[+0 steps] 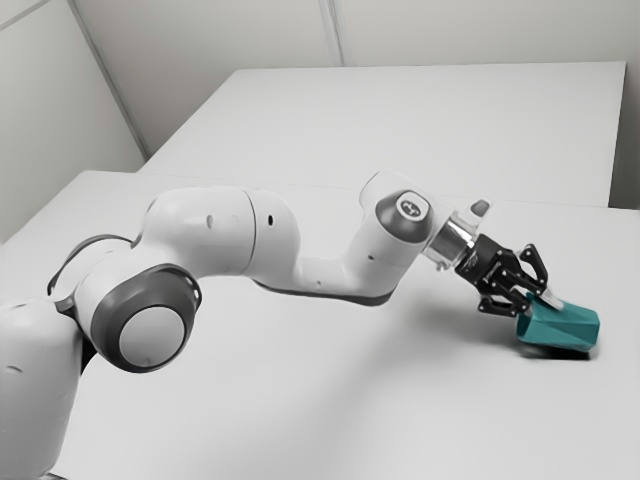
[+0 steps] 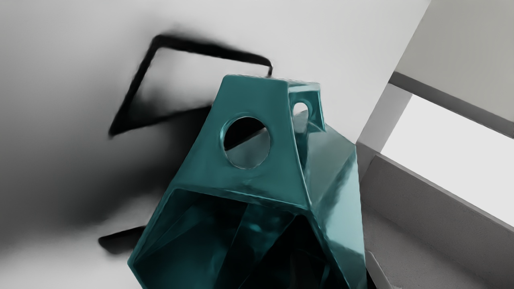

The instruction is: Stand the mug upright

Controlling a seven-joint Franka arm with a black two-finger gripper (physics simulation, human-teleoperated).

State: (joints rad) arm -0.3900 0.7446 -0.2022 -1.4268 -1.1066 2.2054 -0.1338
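A teal mug (image 1: 565,328) tilts on its side at the black gripper (image 1: 538,304), well in from the table's (image 1: 300,420) far edge. The gripper is gripping the mug by its rim; an off-center hold could let the mug twist and roll.

The arm (image 1: 220,235) is white and rounded, with dark grey rims (image 1: 150,288) round its joints. A silver collar (image 1: 455,240) sits near a dark badge (image 1: 410,209) with pale marks.
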